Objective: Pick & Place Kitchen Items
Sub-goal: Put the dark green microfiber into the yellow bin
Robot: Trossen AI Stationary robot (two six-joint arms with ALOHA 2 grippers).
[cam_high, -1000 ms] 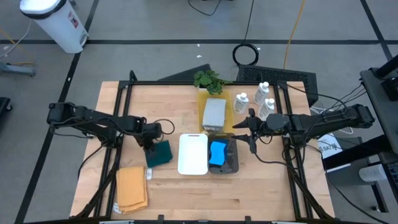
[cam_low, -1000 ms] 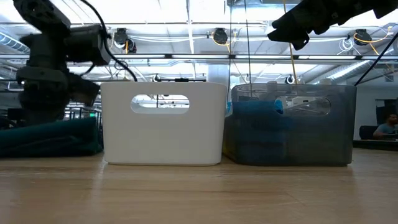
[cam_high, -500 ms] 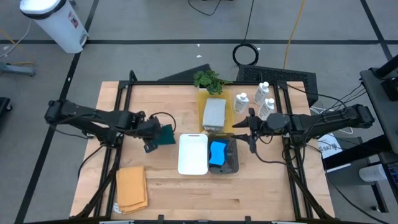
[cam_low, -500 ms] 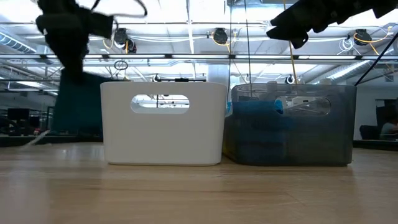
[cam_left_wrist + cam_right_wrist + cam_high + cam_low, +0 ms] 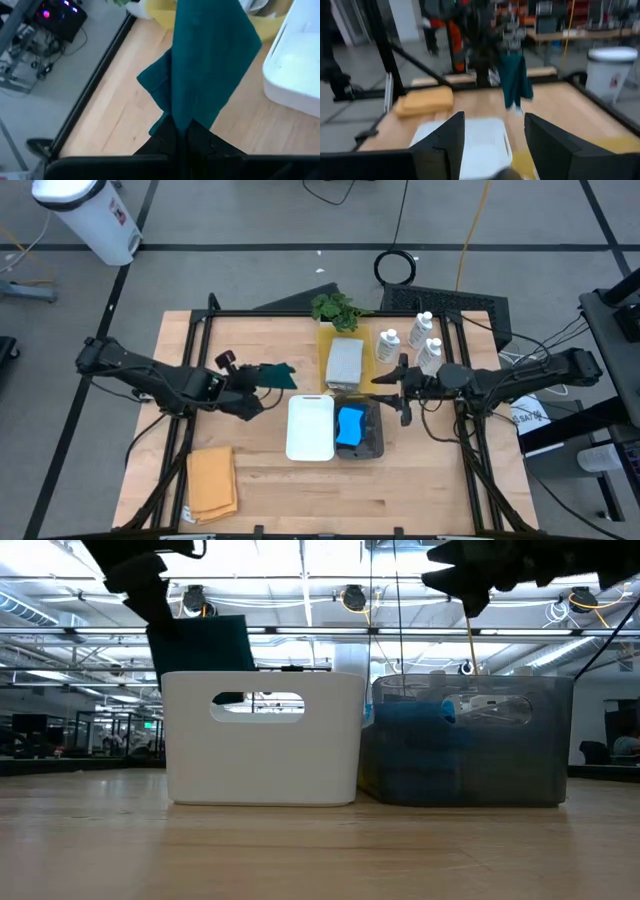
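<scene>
Left gripper (image 5: 250, 380) clenches the dark green cloth (image 5: 272, 374), lifted mid-frame left of the white bin (image 5: 310, 427). Right gripper (image 5: 402, 388), fingers spread, hovers beside the grey bin (image 5: 375, 442).

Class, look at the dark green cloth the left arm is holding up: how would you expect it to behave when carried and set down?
The dark green folded cloth looks floppy: it drapes from the left tool in loose folds. Probably light, since a pinch at one edge holds it. It will likely crumple on landing in the white plastic bin.

Printed labels on the white bottles, and printing on the white trash can and a paper at the right
</scene>
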